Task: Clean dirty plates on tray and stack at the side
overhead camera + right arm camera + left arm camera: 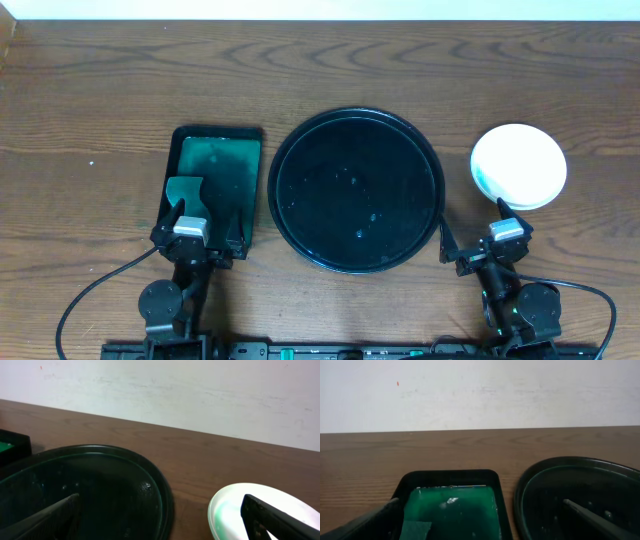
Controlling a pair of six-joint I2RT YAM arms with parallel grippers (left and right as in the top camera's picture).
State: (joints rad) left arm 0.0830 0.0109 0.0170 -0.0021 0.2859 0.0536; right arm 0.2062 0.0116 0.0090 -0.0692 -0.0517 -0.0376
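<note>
Overhead: plate stack (518, 165) beside black tray (356, 135)

Overhead, the plates (518, 166) at the tray's (356, 190) 3 o'clock look like one white disc with a mint sliver at 8 o'clock, so I can't count the stack. The right wrist view crops both along the bottom. The left wrist view shows just a sponge (415, 530) corner, and the left fingers (600, 520) run off-frame.
</note>
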